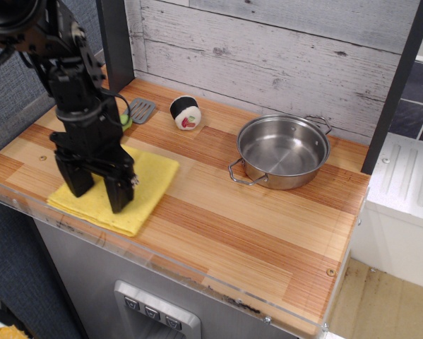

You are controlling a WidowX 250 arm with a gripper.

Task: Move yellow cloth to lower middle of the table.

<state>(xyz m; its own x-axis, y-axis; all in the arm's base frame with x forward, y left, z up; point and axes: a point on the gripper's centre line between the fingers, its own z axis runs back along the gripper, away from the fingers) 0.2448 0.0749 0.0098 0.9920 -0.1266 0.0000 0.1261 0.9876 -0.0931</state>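
The yellow cloth (146, 182) lies flat at the front left of the striped wood table (267, 226), close to the clear plastic front edge. My black gripper (97, 189) points straight down over the cloth's left half. Its two fingers (119, 195) are spread apart, and their tips are at or just above the cloth surface. Nothing is held between them. The arm hides part of the cloth's left side.
A steel pan (282, 151) with two handles stands at the back right. A black, white and red ball-like object (185, 113) and a grey spatula (142, 109) with a green handle lie at the back left. A dark post (116, 42) rises behind the arm.
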